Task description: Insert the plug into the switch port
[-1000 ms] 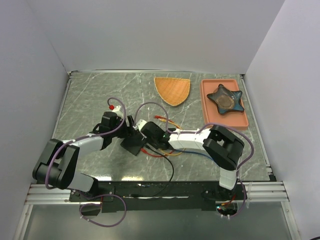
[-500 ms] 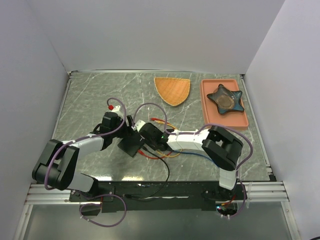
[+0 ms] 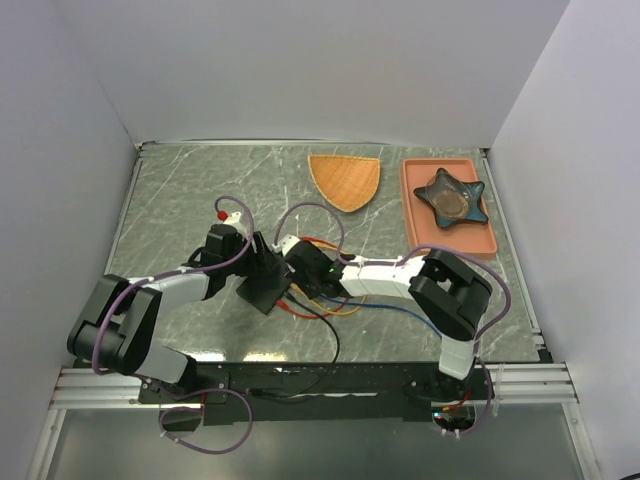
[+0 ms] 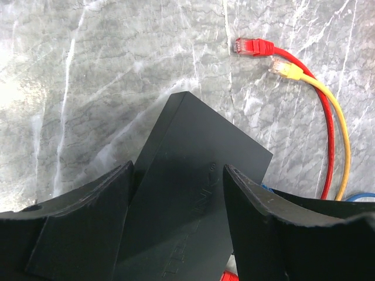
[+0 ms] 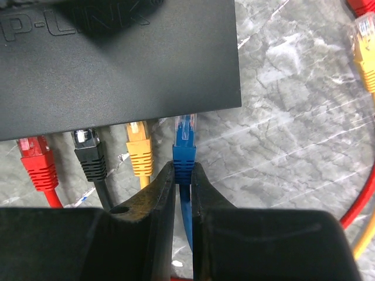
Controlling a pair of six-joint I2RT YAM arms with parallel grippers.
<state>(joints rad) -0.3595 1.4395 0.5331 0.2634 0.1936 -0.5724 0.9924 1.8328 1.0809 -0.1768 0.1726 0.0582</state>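
The switch [image 3: 266, 287] is a flat black box; my left gripper [image 4: 177, 170] stands open astride it, one finger near each long side. The switch port cannot be made out along the box's edge [image 5: 176, 113]. Red [image 5: 36, 161], black [image 5: 89, 153] and yellow [image 5: 139, 146] plugs sit in that edge. My right gripper [image 5: 184, 170] is shut on the blue plug [image 5: 185, 146]. Its clear tip meets the same edge beside the yellow one; how deep it sits I cannot tell. In the top view my right gripper [image 3: 298, 270] is at the box's right side.
A loose red plug [image 4: 253, 46] and a loose yellow plug [image 4: 284, 69] lie just beyond the box, their cables trailing under my right arm. An orange wedge-shaped mat [image 3: 345, 180] and a salmon tray [image 3: 447, 243] holding a dark star-shaped dish [image 3: 452, 197] sit at the back.
My left jaws have narrowed around the box. The box and both grippers have shifted only slightly.
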